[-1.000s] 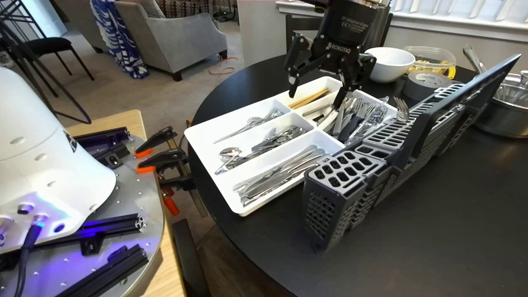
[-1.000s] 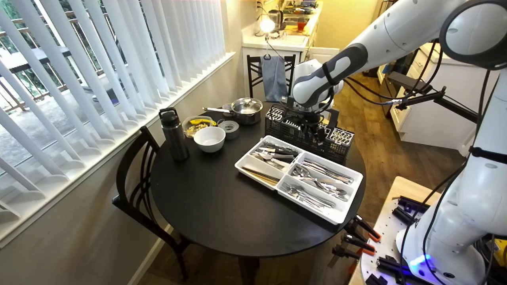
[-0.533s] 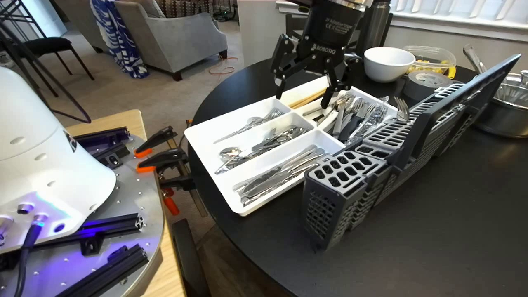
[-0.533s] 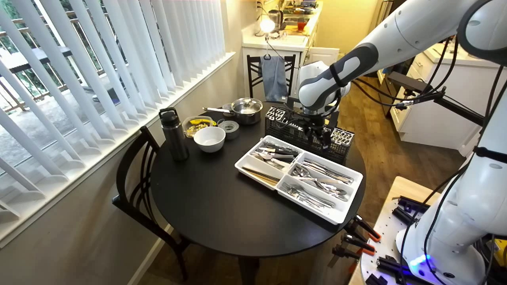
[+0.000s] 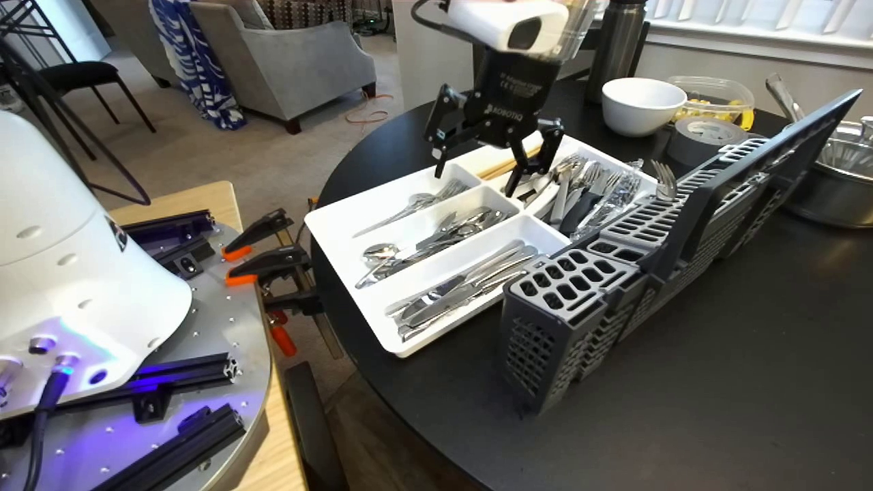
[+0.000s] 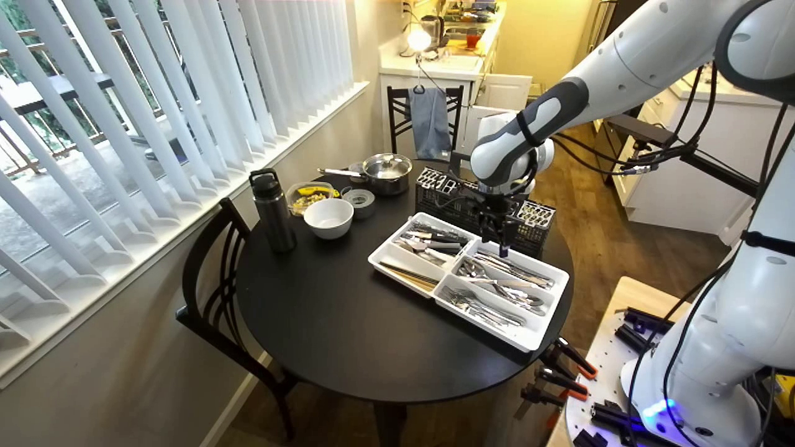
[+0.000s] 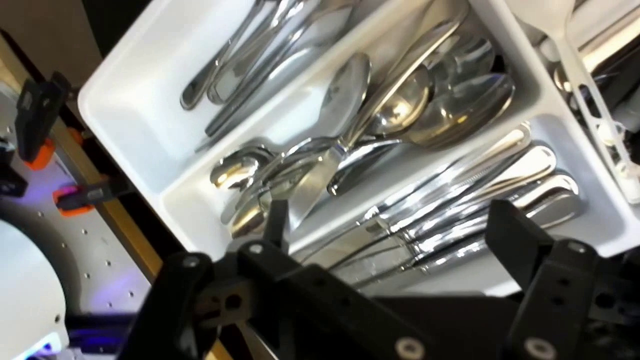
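Note:
My gripper [image 5: 475, 183] is open and empty above a white cutlery tray [image 5: 365, 208]. In the wrist view the gripper [image 7: 390, 220] has its fingertips wide apart, with several table knives [image 7: 450, 215] showing between and below them. Spoons [image 7: 380, 110] with a knife across them lie in the middle compartment, forks [image 5: 416, 204] in the far long compartment. Chopsticks [image 5: 508, 164] and mixed utensils [image 5: 580, 187] fill the other compartments. A grey cutlery basket [image 5: 573, 286] stands beside the tray; a fork [image 5: 663, 181] sticks up from it. Both exterior views show the gripper [image 6: 494, 245] touching nothing visibly.
On the round black table [image 6: 335, 323] stand a white bowl [image 6: 329, 217], a tape roll [image 6: 360, 202], a food container [image 6: 309, 195], a lidded pot [image 6: 388, 177] and a steel bottle [image 6: 273, 214]. The basket has a tall raised panel [image 5: 764, 164]. Clamps [image 5: 269, 262] sit near the table edge.
My open gripper has moved off the basket side, over and down toward the tray. It goes leftward and lower in an exterior view. The cutlery, tray and basket have not moved.

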`<state>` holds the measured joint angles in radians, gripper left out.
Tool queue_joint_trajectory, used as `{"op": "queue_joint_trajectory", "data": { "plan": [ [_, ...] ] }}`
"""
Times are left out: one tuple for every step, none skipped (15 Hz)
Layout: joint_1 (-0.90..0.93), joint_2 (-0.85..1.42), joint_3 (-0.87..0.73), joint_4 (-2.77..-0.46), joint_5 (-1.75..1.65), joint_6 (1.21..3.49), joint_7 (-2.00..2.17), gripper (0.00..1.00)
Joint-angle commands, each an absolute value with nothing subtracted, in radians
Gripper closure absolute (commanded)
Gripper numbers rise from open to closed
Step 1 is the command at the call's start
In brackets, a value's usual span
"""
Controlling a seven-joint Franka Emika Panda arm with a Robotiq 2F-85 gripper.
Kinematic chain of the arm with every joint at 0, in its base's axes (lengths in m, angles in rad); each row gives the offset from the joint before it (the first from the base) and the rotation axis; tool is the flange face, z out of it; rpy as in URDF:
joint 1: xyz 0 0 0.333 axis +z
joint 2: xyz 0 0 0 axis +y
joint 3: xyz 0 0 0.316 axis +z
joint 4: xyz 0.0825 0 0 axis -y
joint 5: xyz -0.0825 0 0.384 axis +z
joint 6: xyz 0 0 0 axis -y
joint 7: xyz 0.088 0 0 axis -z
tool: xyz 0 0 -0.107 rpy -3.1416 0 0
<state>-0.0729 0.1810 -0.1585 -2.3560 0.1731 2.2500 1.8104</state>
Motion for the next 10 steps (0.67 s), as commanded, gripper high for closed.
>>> {"op": "queue_joint_trajectory", "data": {
  "plan": [
    [-0.083,0.145,-0.13,-2.501,0.365,2.432,1.81,0.0],
    [-0.084,0.139,-0.122,-2.536,0.422,2.5,1.789,0.0],
    [-0.081,0.141,-0.116,-2.556,0.438,2.547,1.764,0.0],
    [-0.078,0.145,-0.111,-2.571,0.447,2.588,1.75,0.0],
    [-0.077,0.145,-0.103,-2.584,0.468,2.622,1.736,0.0],
    [-0.074,0.141,-0.099,-2.599,0.467,2.656,1.732,0.0],
    [-0.069,0.138,-0.095,-2.611,0.462,2.686,1.733,0.0],
    [-0.066,0.132,-0.092,-2.625,0.456,2.711,1.732,0.0],
    [-0.06,0.127,-0.09,-2.639,0.434,2.725,1.738,0.0],
    [-0.051,0.129,-0.093,-2.651,0.401,2.737,1.752,0.0]
  ]
}}
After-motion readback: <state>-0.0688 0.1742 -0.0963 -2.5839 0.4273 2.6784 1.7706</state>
